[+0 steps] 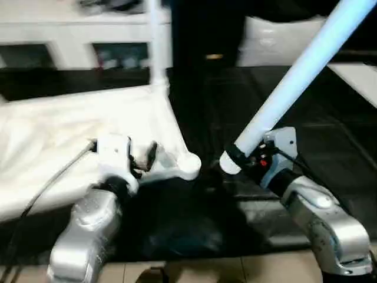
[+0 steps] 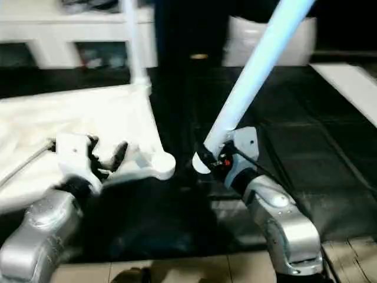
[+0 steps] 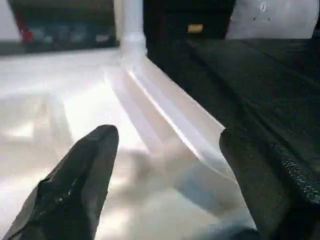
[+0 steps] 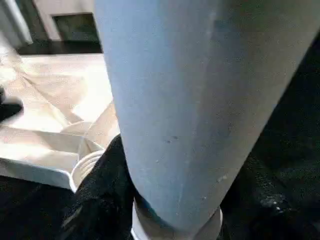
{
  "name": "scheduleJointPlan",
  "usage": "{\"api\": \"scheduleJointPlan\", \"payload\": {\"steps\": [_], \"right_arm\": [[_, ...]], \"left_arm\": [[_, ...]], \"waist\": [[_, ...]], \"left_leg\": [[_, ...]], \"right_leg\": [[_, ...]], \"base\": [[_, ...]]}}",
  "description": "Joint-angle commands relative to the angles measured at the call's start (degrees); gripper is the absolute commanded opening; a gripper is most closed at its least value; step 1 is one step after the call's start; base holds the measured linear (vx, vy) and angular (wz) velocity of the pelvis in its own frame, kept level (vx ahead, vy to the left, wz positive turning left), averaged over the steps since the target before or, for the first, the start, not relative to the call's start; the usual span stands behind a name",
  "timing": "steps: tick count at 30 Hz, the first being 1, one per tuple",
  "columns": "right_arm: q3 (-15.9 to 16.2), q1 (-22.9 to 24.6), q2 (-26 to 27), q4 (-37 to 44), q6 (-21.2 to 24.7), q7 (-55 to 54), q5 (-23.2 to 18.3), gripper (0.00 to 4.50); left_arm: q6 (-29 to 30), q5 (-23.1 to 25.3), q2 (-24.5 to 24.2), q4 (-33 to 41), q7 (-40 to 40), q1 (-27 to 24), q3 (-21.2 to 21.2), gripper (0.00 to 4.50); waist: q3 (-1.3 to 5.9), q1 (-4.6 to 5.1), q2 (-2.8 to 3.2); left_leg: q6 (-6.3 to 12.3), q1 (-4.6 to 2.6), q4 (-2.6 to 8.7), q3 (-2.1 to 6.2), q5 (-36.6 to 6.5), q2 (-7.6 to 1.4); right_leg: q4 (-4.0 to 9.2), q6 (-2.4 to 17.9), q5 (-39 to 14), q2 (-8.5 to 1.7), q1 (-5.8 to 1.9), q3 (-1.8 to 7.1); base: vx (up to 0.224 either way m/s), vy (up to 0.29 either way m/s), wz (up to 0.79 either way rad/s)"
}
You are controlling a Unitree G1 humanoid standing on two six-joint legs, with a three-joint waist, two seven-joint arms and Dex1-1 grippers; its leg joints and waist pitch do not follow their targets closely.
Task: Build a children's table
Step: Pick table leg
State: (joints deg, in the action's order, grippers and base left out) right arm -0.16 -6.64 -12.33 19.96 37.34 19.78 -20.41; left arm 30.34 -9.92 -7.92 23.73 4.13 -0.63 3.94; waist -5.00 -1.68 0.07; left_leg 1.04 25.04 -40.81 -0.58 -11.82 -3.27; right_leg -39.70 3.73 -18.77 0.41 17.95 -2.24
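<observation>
Right gripper [image 1: 235, 158] grips leg [image 1: 294, 79]; near tabletop [image 1: 70, 135]

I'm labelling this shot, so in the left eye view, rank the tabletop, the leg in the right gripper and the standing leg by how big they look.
1. tabletop
2. leg held by the right gripper, though nearness enlarges it
3. standing leg
</observation>
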Motion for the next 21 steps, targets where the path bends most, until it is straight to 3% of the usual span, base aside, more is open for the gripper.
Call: {"api": "scheduleJointPlan", "payload": {"steps": [1,2,3,4,5,6,7,8,9,10,11,12,13,14,15,16,17,18,19,20,21], "right_arm": [[-1.12,0.07,-0.19,1.18,0.77,-0.32,-0.86,1.89],[-0.57,0.83,-0.38,1.76,0.31,-0.40,-0.39,1.89],[-0.42,1.21,-0.39,1.99,0.10,-0.44,-0.27,1.89],[-0.28,1.56,-0.39,2.20,-0.09,-0.47,-0.15,1.89],[-0.15,2.63,-0.19,2.82,-0.42,-0.77,-0.04,1.89],[-0.16,3.12,-0.14,3.12,-0.25,-0.85,-0.17,1.89],[-0.02,3.59,-0.17,3.48,-0.37,-0.86,-0.12,1.89],[0.13,3.88,-0.15,3.74,-0.44,-0.88,-0.03,1.89],[0.32,4.04,-0.20,3.90,-0.33,-0.84,0.04,1.89],[0.65,4.10,-0.46,4.02,-0.24,-0.69,0.18,1.89],[2.88,4.31,-1.95,4.76,0.06,0.67,0.85,1.89],[3.51,4.46,-2.26,5.16,-0.05,1.16,0.84,1.89],[4.24,4.52,-2.63,5.51,-0.29,1.35,1.29,1.89],[4.66,4.61,-2.75,5.74,-0.55,1.32,1.71,1.89],[4.86,4.66,-2.79,5.79,-0.79,1.35,1.95,1.89],[4.94,4.77,-2.67,5.67,-1.19,1.63,1.88,1.89],[4.70,4.82,-2.44,5.58,-1.07,1.66,1.49,1.89],[3.92,4.97,-1.82,5.38,-0.73,1.83,0.39,1.89],[3.76,4.96,-1.94,5.34,-0.89,2.01,0.41,1.89],[3.85,4.94,-2.14,5.31,-1.06,2.00,0.57,1.89],[4.06,4.88,-2.57,5.19,-1.46,1.94,0.91,1.89]], "left_arm": [[0.44,-0.05,-0.14,2.00,-0.39,0.97,-0.27,3.80],[0.69,0.46,-0.45,1.90,-0.53,0.96,-0.41,3.80],[0.58,0.58,-0.54,1.90,-0.59,0.96,-0.64,3.80],[0.49,0.68,-0.62,1.90,-0.64,0.95,-0.84,3.80],[-0.14,0.82,-0.65,1.99,-0.75,0.92,-1.70,3.80],[-0.41,0.21,-0.37,2.18,-0.57,0.85,-2.40,3.80],[-0.30,0.17,-0.45,2.61,-0.57,0.63,-2.93,3.80],[-0.20,0.13,-0.58,2.91,-0.55,0.45,-3.31,3.80],[-0.16,-0.28,-0.63,3.13,-0.23,0.27,-3.57,3.80],[-0.06,-0.56,-0.67,3.32,-0.03,0.13,-3.69,3.80],[0.04,-0.93,-0.63,3.99,0.14,-0.34,-3.86,3.80],[0.40,-1.16,-0.51,4.32,0.13,-0.58,-3.93,3.80],[0.45,-0.94,-0.64,4.53,0.09,-0.81,-3.81,3.80],[0.45,-0.74,-0.78,4.63,0.11,-0.94,-3.74,3.80],[0.44,-0.64,-0.80,4.66,0.13,-1.02,-3.73,3.80],[0.56,-0.74,-0.57,4.69,0.23,-1.16,-3.84,3.80],[0.49,-0.64,-0.60,4.69,0.28,-1.22,-3.77,3.80],[0.43,-0.49,-0.57,4.74,0.45,-1.45,-3.64,3.80],[0.44,-0.38,-0.49,4.82,0.55,-1.58,-3.56,3.80],[0.42,-0.36,-0.47,4.86,0.55,-1.59,-3.52,3.80],[0.31,-0.30,-0.48,4.91,0.56,-1.61,-3.41,3.80]], "waist": [[1.61,-0.96,-1.98],[2.61,-2.10,-1.71],[2.76,-2.17,-1.66],[3.43,-2.48,-0.52],[4.17,-1.83,1.09],[4.31,-0.85,1.76],[5.02,0.42,2.16],[4.48,1.69,2.30],[2.72,0.87,1.07],[2.05,-0.13,-0.02],[1.23,-1.64,-0.17],[-0.46,-1.70,-0.59],[-0.74,-1.02,-0.30],[-0.91,0.36,-0.36],[-0.91,0.33,0.26],[-1.01,0.59,0.77],[-0.83,0.38,1.48],[-1.05,1.99,2.45],[-1.00,2.88,4.91],[1.36,4.22,4.55],[2.60,4.11,4.77]], "left_leg": [[0.81,1.09,-0.32,-3.46,-1.14,-0.05],[2.90,0.64,3.10,-3.51,-0.21,-1.64],[3.46,0.36,4.33,-3.48,1.00,-2.04],[4.12,0.05,5.20,-3.25,1.86,-2.75],[7.75,-2.12,6.61,-1.12,4.68,-7.84],[11.14,-3.53,7.59,1.37,5.64,-12.84],[16.18,-6.11,8.17,4.82,9.05,-18.37],[20.75,-9.19,8.17,7.72,12.51,-21.09],[12.27,-5.18,6.76,3.09,1.06,-13.81],[7.49,-2.77,5.65,-0.33,-6.91,-9.05],[3.32,-1.51,-0.03,-3.22,-7.40,-4.04],[2.28,-0.26,-1.30,-2.91,-6.12,-4.27],[1.69,-1.07,-1.70,-2.86,-6.72,-4.39],[1.96,-1.18,-3.49,-3.54,-5.17,-4.29],[2.25,-1.45,-3.18,-3.79,-4.62,-4.40],[2.46,-1.15,-1.46,-4.42,-4.83,-5.66],[2.71,-1.44,-0.18,-4.67,-5.83,-6.35],[-0.69,-7.15,5.27,-4.61,-13.98,-7.65],[-1.62,-10.33,12.93,1.20,-29.87,-13.20],[-0.22,-13.14,14.42,4.15,-32.30,-16.27],[4.48,-15.37,12.33,4.88,-26.58,-15.81]], "right_leg": [[10.89,3.11,-2.95,-9.47,-1.81,7.50],[8.80,-9.60,12.06,-8.60,-4.12,7.89],[8.39,-12.57,17.39,-7.41,-4.43,6.56],[7.88,-15.26,23.47,-6.75,-4.66,5.79],[5.10,-21.62,34.09,-5.62,-3.11,3.01],[2.97,-21.99,31.78,-7.56,-1.28,2.15],[0.19,-19.78,25.95,-10.73,1.51,3.01],[-1.85,-10.66,11.37,-14.47,6.22,7.51],[3.10,-3.69,7.07,-14.08,3.36,9.03],[6.09,-3.65,1.65,-13.19,-0.60,10.10],[10.81,-9.67,-22.10,-12.31,-3.05,11.51],[12.61,-5.49,-41.19,-13.10,-3.63,8.44],[13.64,-3.21,-48.13,-12.89,-2.95,7.63],[15.23,0.84,-55.08,-14.77,-3.38,1.72],[15.72,2.59,-54.26,-14.85,-3.93,0.85],[16.31,4.42,-50.18,-15.33,-6.08,-2.42],[16.53,4.53,-47.03,-15.27,-7.22,-3.78],[14.61,4.47,-35.04,-8.42,-5.43,-4.90],[5.84,2.92,-17.66,-3.32,-2.64,-4.90],[0.90,1.75,-9.88,-3.02,-0.85,-3.47],[-1.31,-1.91,-4.15,-3.41,2.77,-2.19]], "base": [[0.022,-0.241,-0.01],[0.022,-0.241,-0.01],[0.026,-0.192,0.03],[0.022,-0.130,0.01],[0.022,-0.130,0.01],[0.033,-0.086,0.06],[0.026,-0.081,0.02],[0.026,-0.081,0.02],[0.000,0.000,0.00],[0.000,0.000,0.00],[0.000,0.000,0.00],[0.000,0.000,0.00],[0.000,0.056,0.07],[0.000,0.056,0.07],[0.034,0.083,0.37],[0.079,0.113,0.54],[0.079,0.113,0.54],[0.077,0.133,0.48],[0.128,0.151,0.30],[0.128,0.151,0.30],[0.203,0.131,0.17]]}}
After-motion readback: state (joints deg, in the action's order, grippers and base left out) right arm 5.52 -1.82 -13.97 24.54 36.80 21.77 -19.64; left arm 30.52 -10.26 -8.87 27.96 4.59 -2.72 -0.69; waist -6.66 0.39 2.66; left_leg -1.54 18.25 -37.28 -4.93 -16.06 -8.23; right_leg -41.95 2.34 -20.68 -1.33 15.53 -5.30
